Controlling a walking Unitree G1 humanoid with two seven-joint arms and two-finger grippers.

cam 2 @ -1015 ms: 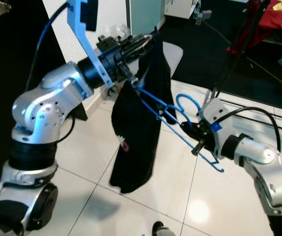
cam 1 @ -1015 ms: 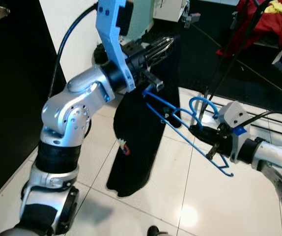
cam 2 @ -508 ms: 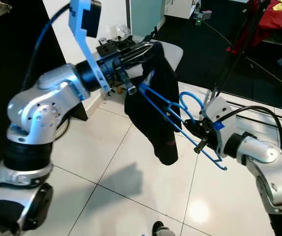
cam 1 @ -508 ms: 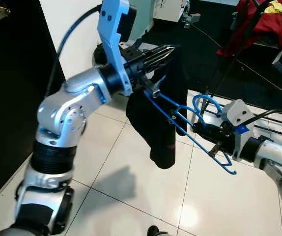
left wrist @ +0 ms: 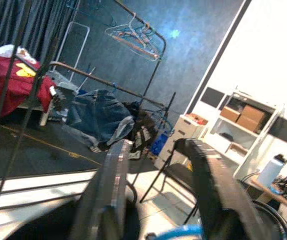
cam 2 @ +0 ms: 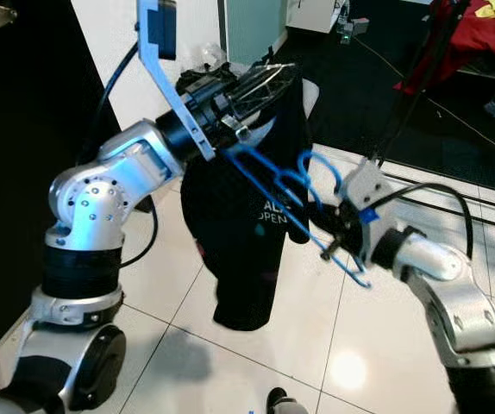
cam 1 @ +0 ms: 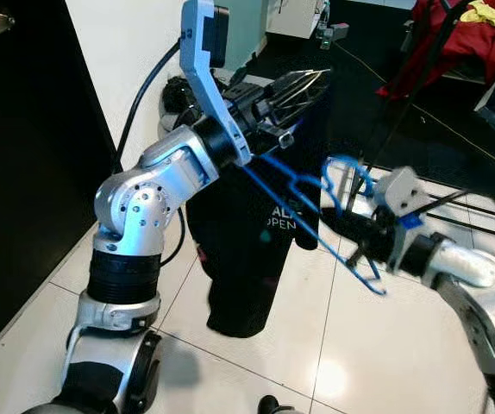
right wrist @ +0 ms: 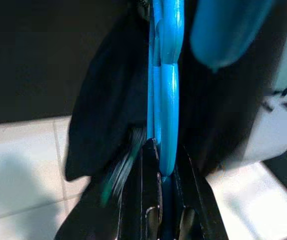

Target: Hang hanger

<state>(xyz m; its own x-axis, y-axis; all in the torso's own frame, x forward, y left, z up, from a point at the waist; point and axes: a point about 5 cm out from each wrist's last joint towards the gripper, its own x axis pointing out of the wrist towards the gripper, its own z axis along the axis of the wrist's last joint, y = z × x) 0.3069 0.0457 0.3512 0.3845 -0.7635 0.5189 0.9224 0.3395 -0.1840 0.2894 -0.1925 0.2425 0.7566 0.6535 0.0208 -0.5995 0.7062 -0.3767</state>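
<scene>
A blue plastic hanger [cam 1: 315,207] is held at a slant between my two arms, its hook [cam 1: 351,168] pointing up. My right gripper [cam 1: 357,231] is shut on its upper part, near the hook; the clamped fingers [right wrist: 151,200] show in the right wrist view. The hanger's far end is in front of a black garment [cam 1: 247,250] with light lettering. The garment hangs long from my raised left gripper [cam 1: 306,82], whose fingers [left wrist: 211,190] grip its top edge. Its lower hem dangles just above the white floor tiles.
A black door [cam 1: 23,172] stands close on the left. At the back right a dark clothes rack pole [cam 1: 403,95] slants up to a red garment [cam 1: 463,34]. A white chair seat [cam 2: 310,90] is behind the left gripper. White tiled floor [cam 1: 256,371] lies in front.
The black garment has swung down and now hangs long and straight. My right gripper has carried the hanger left, closer to the garment. The left arm has shifted slightly right.
</scene>
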